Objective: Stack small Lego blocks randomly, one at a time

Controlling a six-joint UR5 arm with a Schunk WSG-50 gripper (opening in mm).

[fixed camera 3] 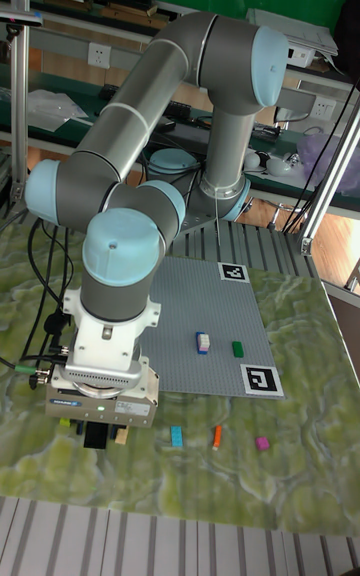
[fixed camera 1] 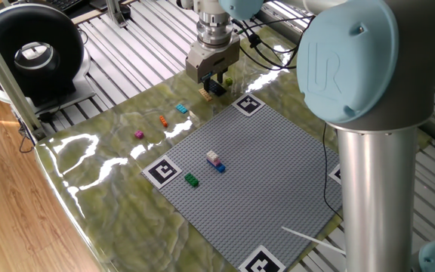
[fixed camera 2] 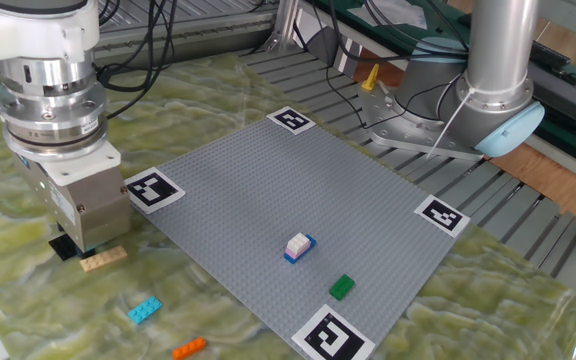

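- The gripper (fixed camera 1: 214, 81) hangs low over the green marbled table (fixed camera 1: 112, 189), just off the grey baseplate (fixed camera 1: 270, 181) near one corner tag (fixed camera 1: 248, 104).
- In the one fixed view its fingers reach down onto a dark plate (fixed camera 1: 216, 88); the jaws stand about as wide as that plate, but whether they clamp it I cannot tell. In the other fixed view the gripper body hides the fingertips, and only a dark edge (fixed camera 2: 61, 247) shows under it.
- A tan block (fixed camera 2: 102, 257) lies touching or just beside the dark plate, at 5 o'clock of the gripper in the other fixed view. A yellow-green block (fixed camera 1: 229, 81) sits just beyond the gripper, at 2 o'clock in the one fixed view.
- Loose on the table, along the baseplate's edge and apart from each other: cyan block (fixed camera 1: 181, 109), orange block (fixed camera 1: 162, 121), magenta block (fixed camera 1: 138, 134).
- On the baseplate, a white-pink block sits on a blue block (fixed camera 1: 219, 167) as a small stack (fixed camera 1: 215, 160), well inside the edges; a green block (fixed camera 1: 191, 180) stands near the edge beside another tag (fixed camera 1: 162, 171).
- Most of the baseplate is bare studs around the stack, with open room out to the far tags (fixed camera 2: 440, 214).
- The table's front edge (fixed camera 1: 81, 227) runs near the magenta block; beyond the table lie slatted metal rails (fixed camera 1: 119, 68).
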